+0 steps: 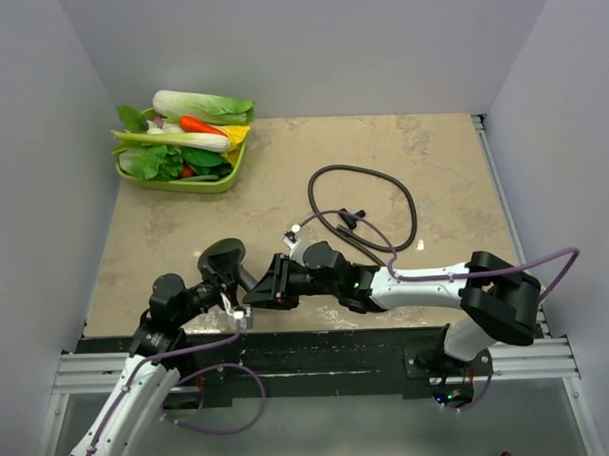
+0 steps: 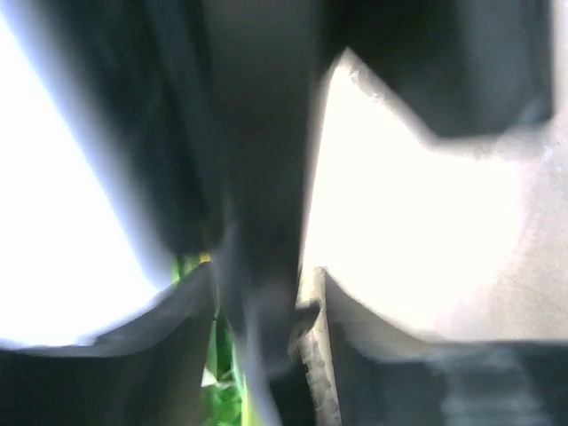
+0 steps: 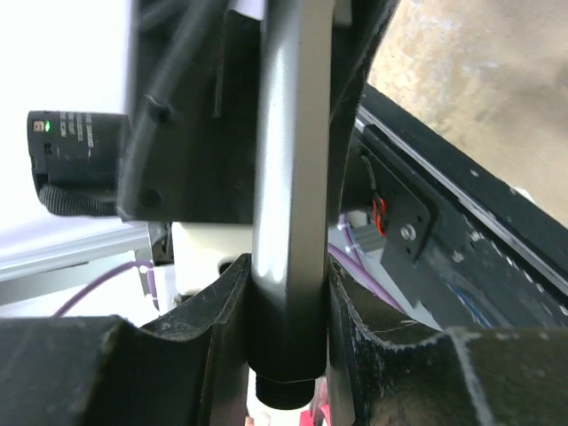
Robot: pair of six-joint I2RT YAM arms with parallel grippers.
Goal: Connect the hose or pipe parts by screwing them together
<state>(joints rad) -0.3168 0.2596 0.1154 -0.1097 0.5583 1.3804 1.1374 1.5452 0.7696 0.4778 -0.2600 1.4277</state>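
Observation:
The dark grey shower head point(image 1: 223, 259) hangs over the table's near left, its round face to the left and its handle pointing right. My left gripper point(image 1: 230, 288) is opening around it near the head; the blurred left wrist view shows the dark shower head point(image 2: 262, 177) between the left gripper's point(image 2: 257, 311) jaws. My right gripper point(image 1: 270, 286) is shut on the handle's free end. In the right wrist view the handle point(image 3: 288, 177) sits clamped in the right gripper point(image 3: 286, 319), and its threaded tip point(image 3: 286, 392) pokes out below. The thin dark hose point(image 1: 412, 209) lies looped on the table, untouched.
A green tray point(image 1: 223, 181) of toy vegetables stands at the back left corner. White walls close in the table on three sides. A black rail point(image 1: 319, 343) runs along the near edge, just under both grippers. Purple cables trail from each arm.

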